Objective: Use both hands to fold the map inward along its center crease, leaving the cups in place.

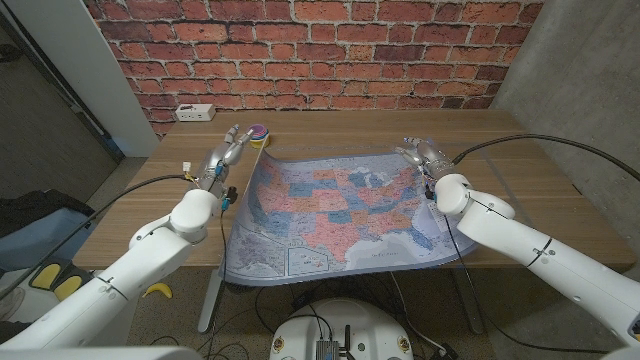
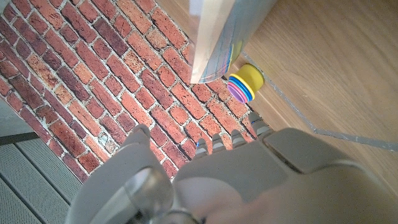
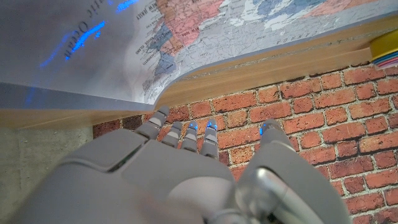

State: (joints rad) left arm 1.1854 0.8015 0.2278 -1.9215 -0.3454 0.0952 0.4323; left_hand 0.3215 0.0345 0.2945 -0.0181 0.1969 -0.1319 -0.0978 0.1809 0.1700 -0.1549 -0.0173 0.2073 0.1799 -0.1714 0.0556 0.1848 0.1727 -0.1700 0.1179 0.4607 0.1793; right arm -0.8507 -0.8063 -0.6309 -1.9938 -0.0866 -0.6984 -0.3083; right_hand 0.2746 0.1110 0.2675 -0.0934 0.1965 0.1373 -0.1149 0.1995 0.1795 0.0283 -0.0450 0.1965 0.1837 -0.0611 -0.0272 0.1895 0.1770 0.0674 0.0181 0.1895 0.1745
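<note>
A red brick wall [image 1: 310, 50] stands behind the wooden table [image 1: 540, 190].

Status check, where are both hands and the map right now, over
Left hand at the map's far left corner, right hand at far right corner; grip unclear. Map lies open, far edge lifted. Stacked cups sit just behind the left corner.

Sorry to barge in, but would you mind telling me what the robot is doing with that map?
The robot is set to fold the US map spread on the wooden table. Its left hand is at the map's far left corner, beside the stacked cups, and its right hand is at the far right corner. The far edge curls up slightly. Whether either hand grips the paper is unclear.
</note>
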